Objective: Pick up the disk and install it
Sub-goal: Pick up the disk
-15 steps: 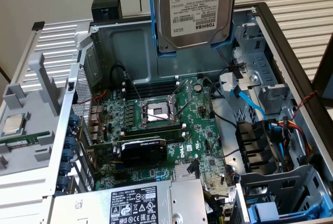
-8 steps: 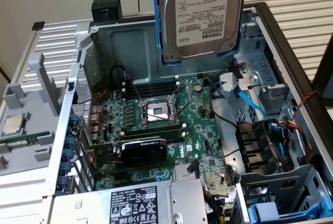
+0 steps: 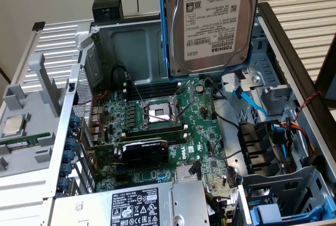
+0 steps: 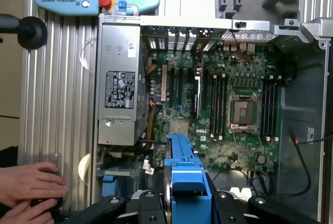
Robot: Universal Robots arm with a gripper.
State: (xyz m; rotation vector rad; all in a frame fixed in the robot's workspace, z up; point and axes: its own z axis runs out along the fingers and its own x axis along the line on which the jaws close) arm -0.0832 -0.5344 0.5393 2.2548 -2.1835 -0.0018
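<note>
The disk, a silver-grey hard drive with a white printed label in a blue carrier frame, hangs upright in the air above the far side of the open computer case. In the wrist view the carrier's blue edge runs between the black fingers of my gripper, which is shut on the disk. Below it in that view lies the motherboard.
Inside the case are the CPU socket, a black graphics card, the grey power supply with a warning label, and blue and multicoloured cables. A bay with blue parts sits at the exterior view's lower right. A person's hands rest beside the case.
</note>
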